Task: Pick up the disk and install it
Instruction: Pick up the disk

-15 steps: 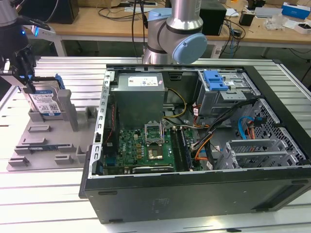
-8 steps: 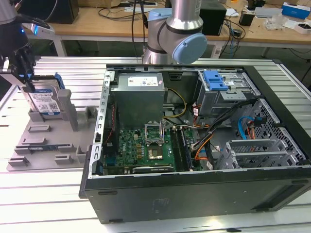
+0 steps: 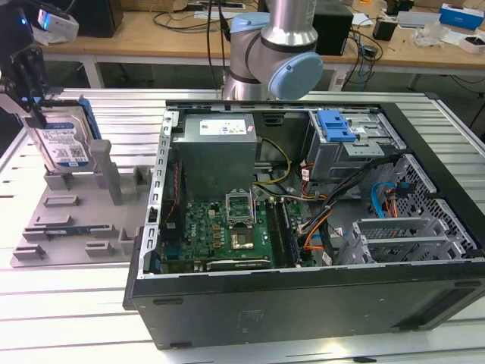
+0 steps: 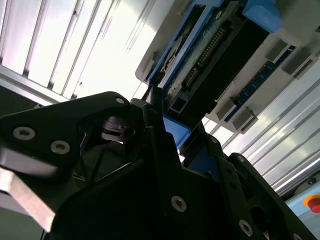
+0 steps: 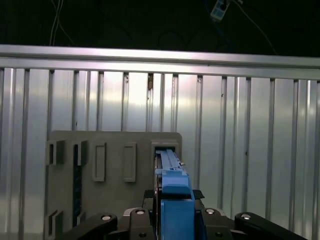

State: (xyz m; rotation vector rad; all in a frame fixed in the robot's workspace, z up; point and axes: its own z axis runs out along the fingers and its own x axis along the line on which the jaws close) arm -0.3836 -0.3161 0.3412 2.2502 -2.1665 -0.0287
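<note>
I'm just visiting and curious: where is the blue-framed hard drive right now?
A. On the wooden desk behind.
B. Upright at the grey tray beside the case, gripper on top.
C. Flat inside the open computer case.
B: in the exterior view the disk stands on edge at the grey tray, outside the computer case, with the gripper closed on its top edge.

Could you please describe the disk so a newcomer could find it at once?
On the slatted metal table, look to the exterior view's left of the open computer case, over the grey tray. The disk stands on edge there in the gripper, the only silver slab with a blue frame and white-and-blue label.
</note>
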